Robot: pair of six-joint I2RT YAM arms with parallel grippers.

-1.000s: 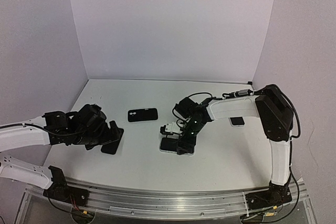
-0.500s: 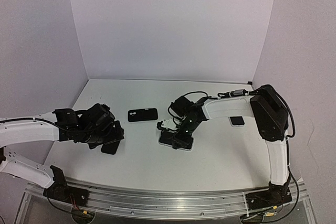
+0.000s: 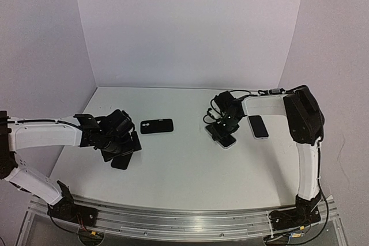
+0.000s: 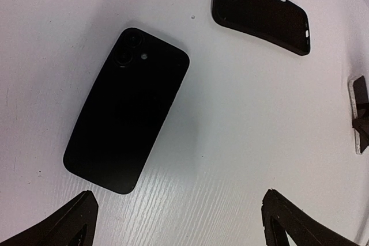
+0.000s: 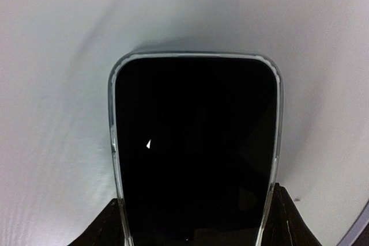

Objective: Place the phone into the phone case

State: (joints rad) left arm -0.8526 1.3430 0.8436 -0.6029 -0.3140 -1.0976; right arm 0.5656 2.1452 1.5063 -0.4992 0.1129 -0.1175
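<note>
**A:** What has just changed?

**B:** The right gripper (image 3: 222, 131) has clamped its jaws on the long sides of the silver-rimmed phone (image 5: 196, 142). It has carried it from the middle of the table (image 3: 184, 177), near the front edge, toward the right edge. It now holds it just beside the other phone (image 3: 259, 126) lying there. I cannot tell whether it hangs clear of the surface.

**A:** What does that mean for the task?

**B:** I judge it clears the working ground. The black phone (image 4: 127, 116) lies back up near the left edge. The empty black phone case (image 4: 260, 12) lies apart from it, toward the middle and nearer the back edge.

**A:** And the left side?

**B:** A second ago the left gripper (image 4: 181, 220) was further toward the left edge. Now it hangs over the black phone with its fingers spread wide, touching nothing.

**A:** So nothing is fitted?

**B:** Not yet. Phone and case lie separate, and neither is gripped.
</note>
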